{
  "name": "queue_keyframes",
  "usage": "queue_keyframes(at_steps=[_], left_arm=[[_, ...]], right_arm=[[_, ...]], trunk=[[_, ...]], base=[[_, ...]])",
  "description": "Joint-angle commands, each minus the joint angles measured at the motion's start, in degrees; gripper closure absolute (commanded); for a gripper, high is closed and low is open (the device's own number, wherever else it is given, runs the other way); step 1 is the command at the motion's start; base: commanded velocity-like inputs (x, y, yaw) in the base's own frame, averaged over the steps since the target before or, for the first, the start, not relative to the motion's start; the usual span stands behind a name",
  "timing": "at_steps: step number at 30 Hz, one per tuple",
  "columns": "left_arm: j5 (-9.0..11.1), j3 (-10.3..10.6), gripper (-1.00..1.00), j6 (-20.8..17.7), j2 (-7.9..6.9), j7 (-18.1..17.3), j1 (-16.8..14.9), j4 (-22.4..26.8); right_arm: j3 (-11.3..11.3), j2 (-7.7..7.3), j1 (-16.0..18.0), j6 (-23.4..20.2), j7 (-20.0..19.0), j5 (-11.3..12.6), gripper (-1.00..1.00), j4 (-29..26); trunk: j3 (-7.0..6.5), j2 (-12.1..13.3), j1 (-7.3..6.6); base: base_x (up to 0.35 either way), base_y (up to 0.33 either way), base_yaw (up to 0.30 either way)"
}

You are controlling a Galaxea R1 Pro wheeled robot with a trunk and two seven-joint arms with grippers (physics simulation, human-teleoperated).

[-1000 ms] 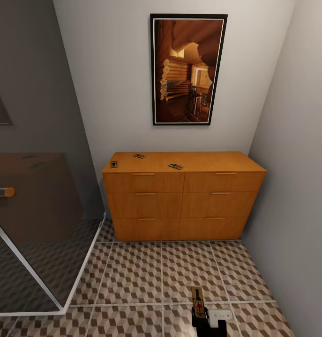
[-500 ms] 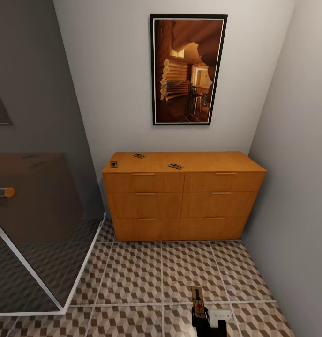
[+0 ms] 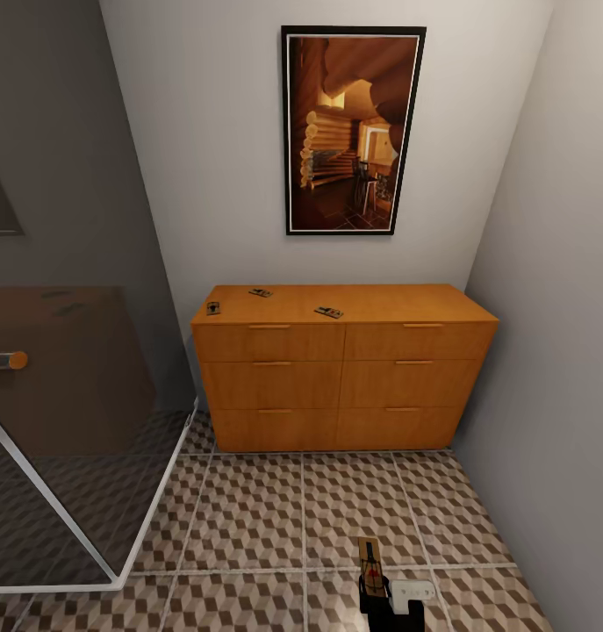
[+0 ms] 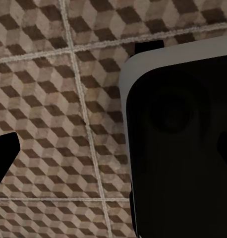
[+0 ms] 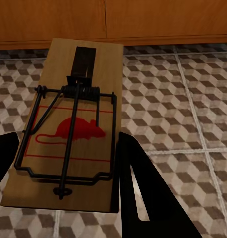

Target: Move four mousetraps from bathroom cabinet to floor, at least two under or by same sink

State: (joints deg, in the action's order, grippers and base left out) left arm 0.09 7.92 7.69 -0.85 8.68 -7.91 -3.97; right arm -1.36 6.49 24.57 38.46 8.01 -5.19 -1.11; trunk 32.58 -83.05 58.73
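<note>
So the right tool (image 5: 69, 198) is closed on one mousetrap (image 5: 74, 129), fingers pinching the near end of the board, red mouse mark facing up. In the head view that trap (image 3: 369, 562) sticks out in front of the tool, held above the bathroom floor (image 3: 275, 518). The left tool I honestly can't tell, its wrist view has two dark fingertips wide apart and a big black, pale-rimmed body over tiles.

Three more mousetraps (image 3: 328, 312) sit on the top surface of the cabinet (image 3: 345, 377), toward its left half, well apart from the held one.

I'd say this is the carry step for trap one. Next it needs setting down on the tiles by a sink.
</note>
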Motion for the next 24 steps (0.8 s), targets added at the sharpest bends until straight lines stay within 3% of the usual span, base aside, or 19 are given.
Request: queue_keyframes(at_steps=[1, 24], left_arm=[[0.00, 0.42, -1.00, 0.40, 0.04, 0.19, -0.09, -0.25], [0.00, 0.42, -1.00, 0.40, 0.05, 0.19, -0.09, -0.25]], right_arm=[[-0.14, 0.01, 0.04, 0.12, 0.28, -0.44, 1.00, 0.05], [-0.14, 0.01, 0.05, 0.12, 0.29, -0.44, 1.00, 0.05]], trunk=[[0.05, -0.03, 0.00], [0.05, -0.03, 0.00]], base=[[0.000, 0.000, 0.000], [0.000, 0.000, 0.000]])
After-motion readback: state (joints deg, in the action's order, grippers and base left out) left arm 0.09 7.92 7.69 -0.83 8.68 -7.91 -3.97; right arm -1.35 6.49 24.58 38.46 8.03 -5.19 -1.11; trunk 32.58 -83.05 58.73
